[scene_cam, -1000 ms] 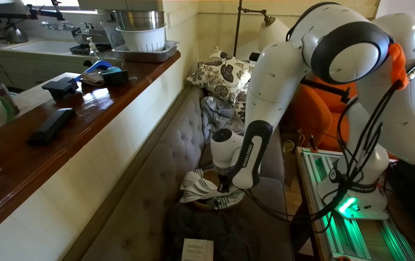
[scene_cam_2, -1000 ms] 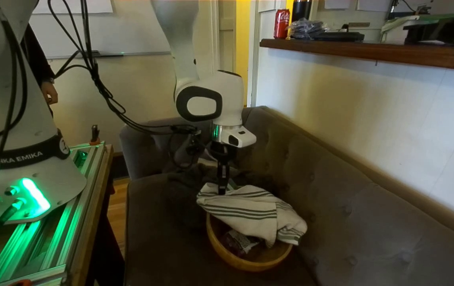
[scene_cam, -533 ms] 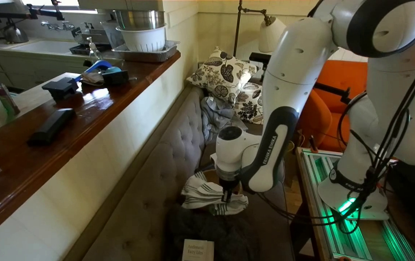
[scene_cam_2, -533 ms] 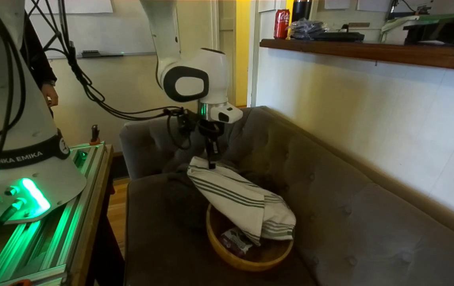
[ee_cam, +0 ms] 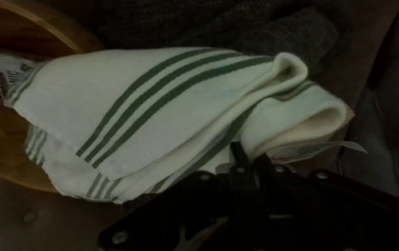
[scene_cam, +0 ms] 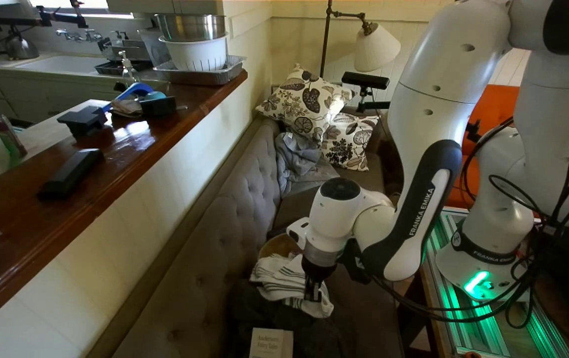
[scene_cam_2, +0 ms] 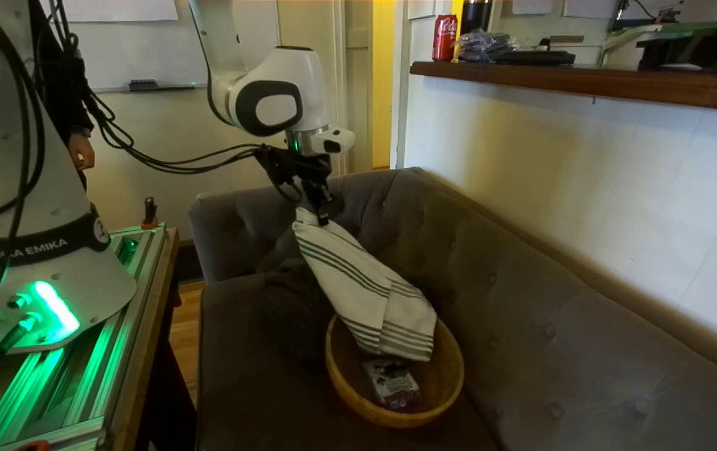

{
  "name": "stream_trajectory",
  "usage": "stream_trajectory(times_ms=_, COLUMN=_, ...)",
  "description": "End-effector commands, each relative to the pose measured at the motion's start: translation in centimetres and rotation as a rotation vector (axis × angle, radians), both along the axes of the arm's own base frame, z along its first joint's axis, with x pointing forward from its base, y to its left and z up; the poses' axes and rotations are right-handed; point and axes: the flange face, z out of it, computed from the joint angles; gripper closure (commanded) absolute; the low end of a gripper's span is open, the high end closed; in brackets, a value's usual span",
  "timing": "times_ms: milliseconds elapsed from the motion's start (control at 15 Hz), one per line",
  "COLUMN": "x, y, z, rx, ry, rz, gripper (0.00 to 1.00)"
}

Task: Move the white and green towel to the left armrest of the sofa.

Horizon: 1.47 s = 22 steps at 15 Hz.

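In an exterior view, left to right, a foil tray [scene_cam: 215, 76] on the wooden counter [scene_cam: 130, 159] bears a white colander [scene_cam: 195, 55] with a metal bowl [scene_cam: 192, 28] stacked on it, and on the sofa seat [scene_cam: 369, 318] a wooden bowl [scene_cam_2: 371, 414] holds a printed packet [scene_cam_2: 393, 383]. The white and green towel [scene_cam: 277, 278] extends from over this bowl up to the gripper [scene_cam: 313, 297], which is clamped on its raised end. Further right, the seat's front edge runs alongside the workbench [scene_cam: 483, 340], with a gap between the two.
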Motion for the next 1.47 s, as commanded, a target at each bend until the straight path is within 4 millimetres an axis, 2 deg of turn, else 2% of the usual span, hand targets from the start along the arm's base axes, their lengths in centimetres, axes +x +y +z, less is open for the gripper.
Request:
stream_trajectory(times_ms=0, x=4.5, y=4.5, z=-0.6, rx=0.039, ry=0.011, rz=0.045, gripper=0.98)
stream_trajectory(times_ms=200, x=7.0, y=9.1, z=-1.1, rx=0.082, ry=0.068, rz=0.126, gripper=0.98)
stream_trajectory(times_ms=333, x=7.4, y=12.6, z=-2.4, rx=0.115, ry=0.153, rz=0.217, gripper=0.98)
stream_trajectory(times_ms=400, x=7.2, y=13.6, z=-3.2, rx=0.107, ry=0.200, rz=0.255, gripper=0.98)
stream_trajectory(times_ms=467, x=7.3, y=13.7, z=-3.7, rx=0.098, ry=0.254, rz=0.286, gripper=0.98)
stream_trajectory(times_ms=533, x=6.3, y=12.7, z=-2.2, rx=0.076, ry=0.183, rz=0.237, gripper=0.93)
stream_trajectory(times_ms=667, x=6.6, y=13.7, z=-3.4, rx=0.078, ry=0.229, rz=0.270, gripper=0.93)
stream_trajectory(times_ms=800, x=6.9, y=13.5, z=-3.9, rx=0.081, ry=0.236, rz=0.276, gripper=0.93)
stream_trajectory(times_ms=867, x=7.0, y=13.5, z=-3.9, rx=0.081, ry=0.236, rz=0.277, gripper=0.98)
stream_trajectory(times_ms=933, x=7.6, y=14.4, z=-4.7, rx=0.069, ry=0.244, rz=0.317, gripper=0.98)
stream_trajectory(times_ms=1133, x=7.9, y=20.5, z=-5.8, rx=0.040, ry=0.228, rz=0.506, gripper=0.98)
stream_trajectory(times_ms=1267, x=6.4, y=24.5, z=-5.9, rx=0.031, ry=0.232, rz=0.610, gripper=0.98)
stream_trajectory(times_ms=1400, x=3.5, y=27.8, z=-4.9, rx=-0.004, ry=0.215, rz=0.712, gripper=0.98)
